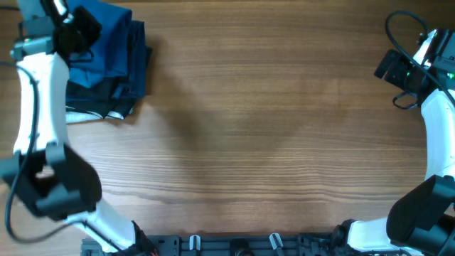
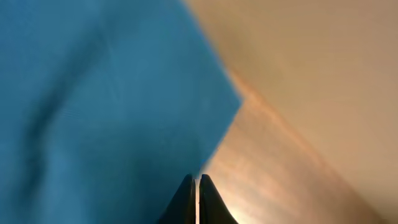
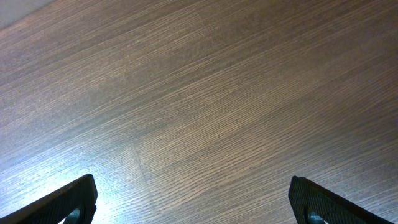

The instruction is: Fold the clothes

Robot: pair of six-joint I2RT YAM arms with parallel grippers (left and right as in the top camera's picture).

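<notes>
Two grippers, one blue polo shirt piled on dark garments at ten o'clock.
I see left gripper fingers together at its edge, right gripper fingers wide apart over the table.

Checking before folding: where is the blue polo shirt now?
The blue polo shirt lies at the table's far left corner in the overhead view, atop the dark garments.

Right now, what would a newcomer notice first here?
The blue polo shirt lies heaped on dark garments in the far-left corner of the wooden table, which is otherwise bare. The left gripper is shut at the shirt's edge; the right gripper hangs open over bare wood.
</notes>
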